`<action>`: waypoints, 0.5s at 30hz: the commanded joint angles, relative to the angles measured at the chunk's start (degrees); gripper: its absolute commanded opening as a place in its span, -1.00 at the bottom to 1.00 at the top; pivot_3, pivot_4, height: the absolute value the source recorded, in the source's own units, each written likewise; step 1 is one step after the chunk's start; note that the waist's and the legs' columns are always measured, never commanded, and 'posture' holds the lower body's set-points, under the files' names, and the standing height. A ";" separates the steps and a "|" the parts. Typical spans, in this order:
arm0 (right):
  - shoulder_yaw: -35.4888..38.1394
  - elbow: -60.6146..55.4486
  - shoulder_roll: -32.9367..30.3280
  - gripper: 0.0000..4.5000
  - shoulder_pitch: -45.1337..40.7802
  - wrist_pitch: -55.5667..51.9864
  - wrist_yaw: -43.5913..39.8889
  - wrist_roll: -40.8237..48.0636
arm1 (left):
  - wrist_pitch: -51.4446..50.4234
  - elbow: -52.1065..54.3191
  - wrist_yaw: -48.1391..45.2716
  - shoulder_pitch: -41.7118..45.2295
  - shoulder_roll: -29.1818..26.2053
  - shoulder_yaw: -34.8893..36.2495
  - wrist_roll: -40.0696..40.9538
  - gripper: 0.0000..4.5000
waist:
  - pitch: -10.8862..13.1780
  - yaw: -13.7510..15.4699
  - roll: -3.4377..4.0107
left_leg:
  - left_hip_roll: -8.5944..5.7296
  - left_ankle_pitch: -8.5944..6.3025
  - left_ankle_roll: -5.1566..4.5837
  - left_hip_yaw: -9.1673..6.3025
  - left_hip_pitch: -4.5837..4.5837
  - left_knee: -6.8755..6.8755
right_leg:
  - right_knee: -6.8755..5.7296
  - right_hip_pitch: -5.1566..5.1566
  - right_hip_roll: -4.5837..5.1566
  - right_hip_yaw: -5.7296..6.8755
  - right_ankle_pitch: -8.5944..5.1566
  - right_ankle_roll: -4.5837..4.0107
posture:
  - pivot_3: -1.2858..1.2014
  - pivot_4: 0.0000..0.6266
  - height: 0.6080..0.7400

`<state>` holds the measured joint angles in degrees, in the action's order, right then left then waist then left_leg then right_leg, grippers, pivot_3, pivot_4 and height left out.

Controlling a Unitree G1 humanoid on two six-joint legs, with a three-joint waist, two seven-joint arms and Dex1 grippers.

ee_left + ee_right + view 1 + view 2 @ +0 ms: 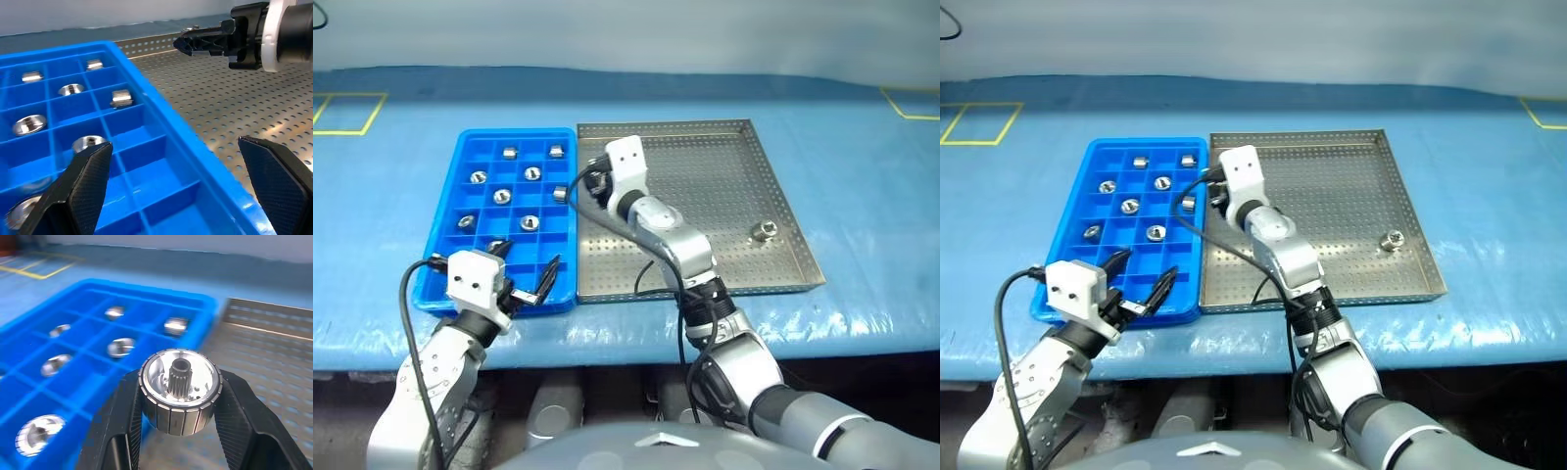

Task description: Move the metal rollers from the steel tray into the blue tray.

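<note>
While gripping a roller [178,391], right end effector [178,431] beside blue tray [450,211].

Glossy blue plastic tray [450,262]; matt perforated steel tray [724,186]; shiny ribbed metal rollers [178,394]; textured black fingers [88,181].

Steel tray [705,274] floor is nearly all bare: one roller [764,231] sits near its right rim, so the middle and far end are open for a gripper. The right arm [666,240] runs diagonally across the tray's near-left part and blocks that corner. Right gripper [178,418], clamped on a roller [178,390], hangs by the seam between the two trays. Blue tray [448,211]: about half the far and middle cells hold rollers, near-row cells look free. Left gripper [527,279], fingers spread wide, hangs over the blue tray's near edge, crowding those cells.
</note>
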<state>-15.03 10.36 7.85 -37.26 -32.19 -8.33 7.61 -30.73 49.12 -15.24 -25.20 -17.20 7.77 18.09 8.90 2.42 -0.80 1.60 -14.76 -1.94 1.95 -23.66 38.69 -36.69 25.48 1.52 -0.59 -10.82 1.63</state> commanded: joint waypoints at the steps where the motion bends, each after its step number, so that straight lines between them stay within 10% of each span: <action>1: -4.23 -4.29 4.39 -0.24 0.17 -1.78 -2.86 1.15 | 2.47 4.64 1.11 -3.31 1.25 2.53 0.33 1.00 | 0.00 0.96 -0.02 | -0.03 0.00 0.00 -0.01 -0.01 0.00 | 0.01 -0.01 0.06 0.03 0.00 0.01 | 0.30 -0.52 1.00; 15: -11.79 -16.56 -4.36 -0.24 13.19 -12.52 -7.19 -0.13 | 3.25 4.69 1.51 -4.88 1.31 -0.40 -0.41 1.00 | -0.02 3.17 -0.02 | 0.02 -0.02 0.04 -0.20 -0.04 -0.02 | 0.59 -0.02 0.10 0.40 0.04 0.12 | 0.29 -0.52 1.00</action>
<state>-27.16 -4.92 3.74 -24.75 -43.92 -15.38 7.76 -28.18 52.18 -13.72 -30.52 -15.57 7.95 17.95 8.88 5.58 -0.82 1.62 -14.78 -1.90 1.75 -23.70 38.67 -36.10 25.46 1.62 -0.17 -10.79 1.75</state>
